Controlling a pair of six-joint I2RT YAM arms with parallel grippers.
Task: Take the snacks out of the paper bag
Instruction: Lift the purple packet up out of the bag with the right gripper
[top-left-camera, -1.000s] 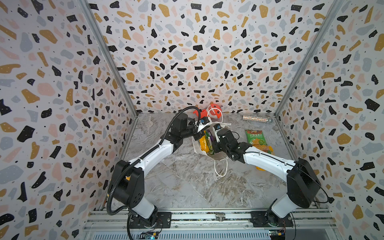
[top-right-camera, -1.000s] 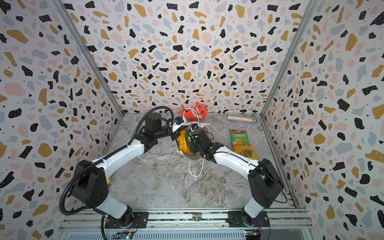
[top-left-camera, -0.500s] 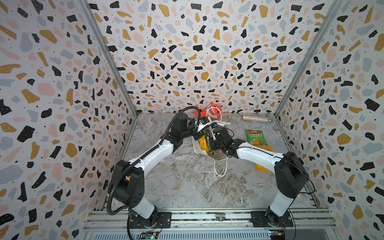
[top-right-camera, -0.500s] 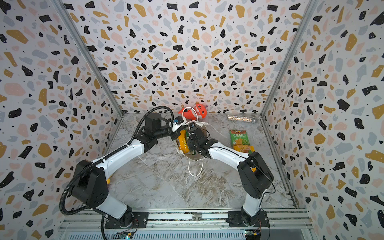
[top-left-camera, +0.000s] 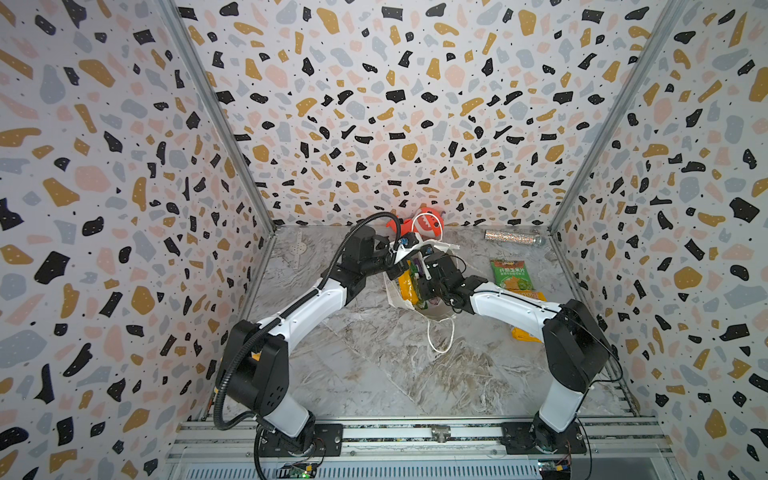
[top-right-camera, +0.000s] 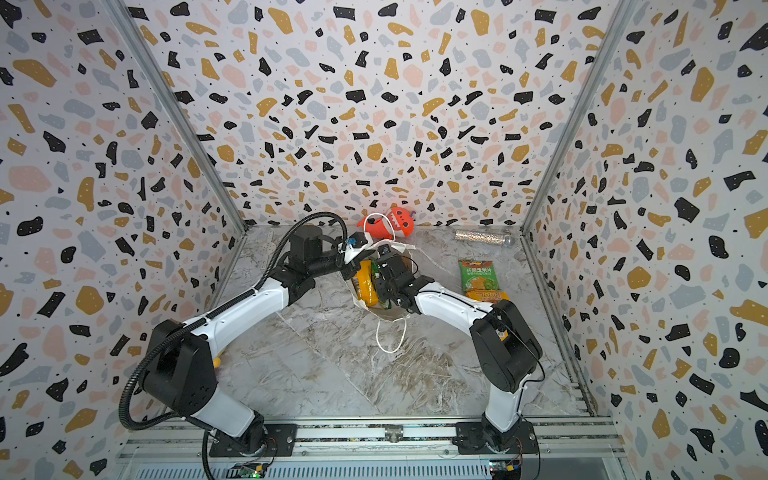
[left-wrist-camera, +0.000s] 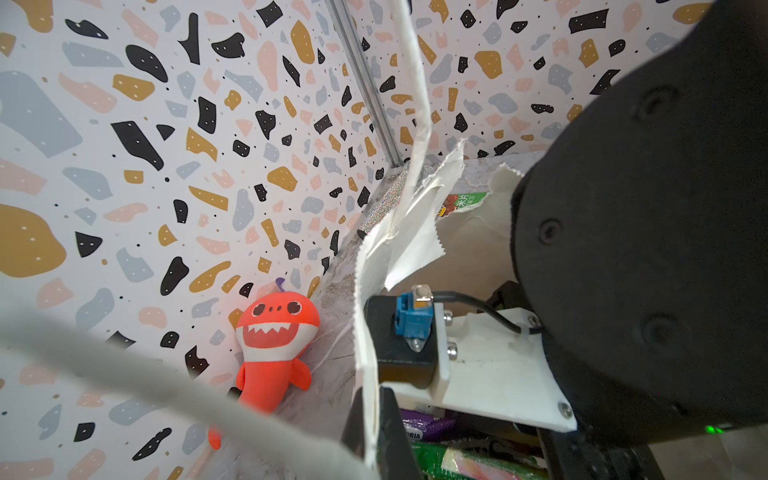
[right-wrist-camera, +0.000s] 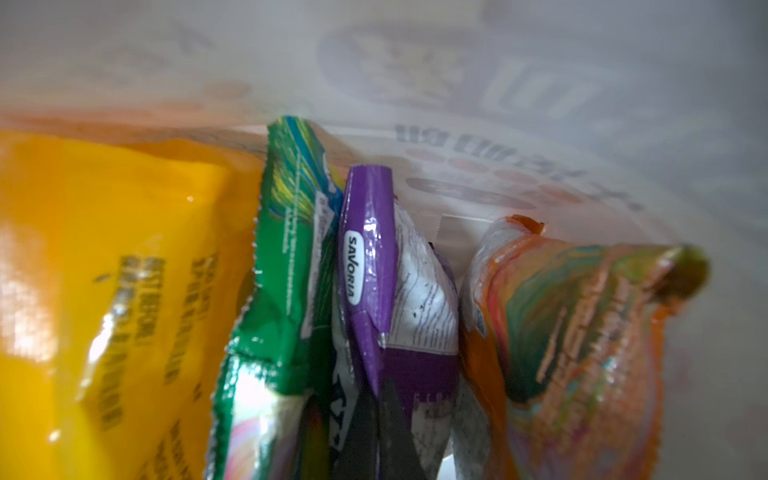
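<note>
The white paper bag (top-left-camera: 395, 297) stands mid-table with its mouth held wide. My left gripper (left-wrist-camera: 370, 436) is shut on the bag's rim (left-wrist-camera: 365, 291). My right gripper (right-wrist-camera: 379, 432) is deep inside the bag, shut on a fold of the purple packet (right-wrist-camera: 374, 257). Beside that packet in the bag stand a yellow packet (right-wrist-camera: 104, 291), a green packet (right-wrist-camera: 286, 270) and an orange packet (right-wrist-camera: 561, 332). Outside, right of the bag, lie a green packet (top-left-camera: 509, 274) and an orange-yellow packet (top-left-camera: 525, 334), partly under my right arm.
A red-orange shark plush (top-left-camera: 424, 222) lies against the back wall behind the bag. A glittery silver tube (top-left-camera: 513, 237) rests at the back right. The bag's cord handle (top-left-camera: 440, 336) trails forward on the table. Patterned walls close in three sides.
My right gripper has pushed further into the bag and its jaws have closed on the purple packet. The left gripper has kept its hold on the rim.
</note>
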